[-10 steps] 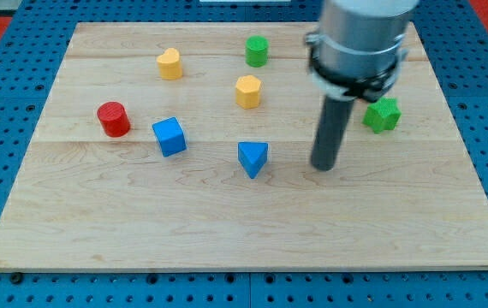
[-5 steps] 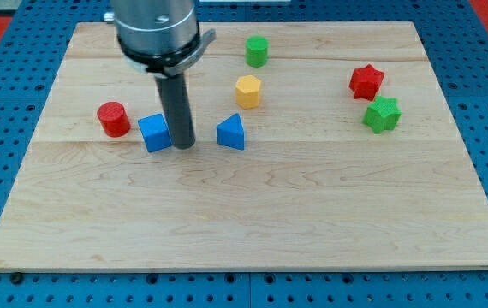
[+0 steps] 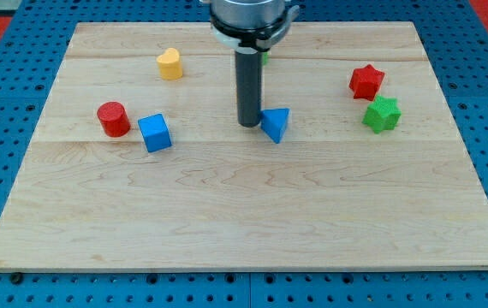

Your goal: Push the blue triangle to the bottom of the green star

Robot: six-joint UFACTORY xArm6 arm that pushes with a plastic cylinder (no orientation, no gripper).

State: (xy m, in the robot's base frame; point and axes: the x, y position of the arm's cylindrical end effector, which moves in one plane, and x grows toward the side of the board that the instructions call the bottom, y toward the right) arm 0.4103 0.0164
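No pincer on this rig; only a dark rod, so an open or closed state does not apply. My tip sits touching, or just beside, the view's left face of the small blue triangle block; contact hard to confirm.

Blue triangle lies mid-board on the pale wooden counter, well apart from the green star block, which is toward the view's right with the red star block just above it.

Progress: partial. Triangle must go rightward and slightly down to sit below the green star.

Room: bare wood between them and below the star; right edge near the star. Blue cube, red cylinder, yellow heart-like block are clear of the route.
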